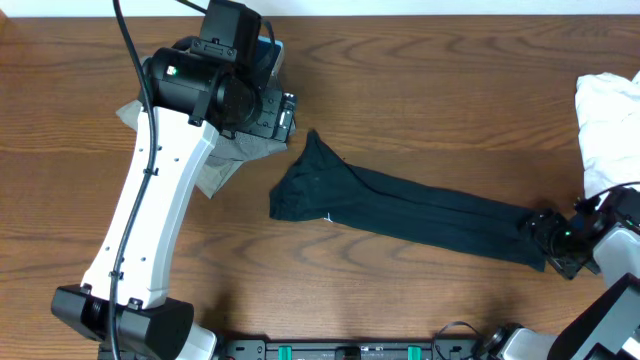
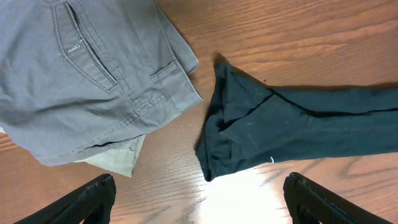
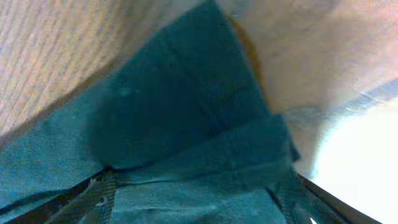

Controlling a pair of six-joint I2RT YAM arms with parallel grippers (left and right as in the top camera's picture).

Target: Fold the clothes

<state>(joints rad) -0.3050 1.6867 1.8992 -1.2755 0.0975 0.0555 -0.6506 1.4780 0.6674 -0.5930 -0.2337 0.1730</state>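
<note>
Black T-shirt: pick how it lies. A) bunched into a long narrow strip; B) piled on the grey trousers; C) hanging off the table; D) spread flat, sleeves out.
A: the black T-shirt runs as a narrow strip from beside the grey trousers to the right gripper.

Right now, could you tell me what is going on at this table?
The black T-shirt lies on the table, bunched into a long strip. The right tool sits at its right end, jaws open around the fabric. The left tool hangs open above the grey-green trousers, holding nothing.
</note>
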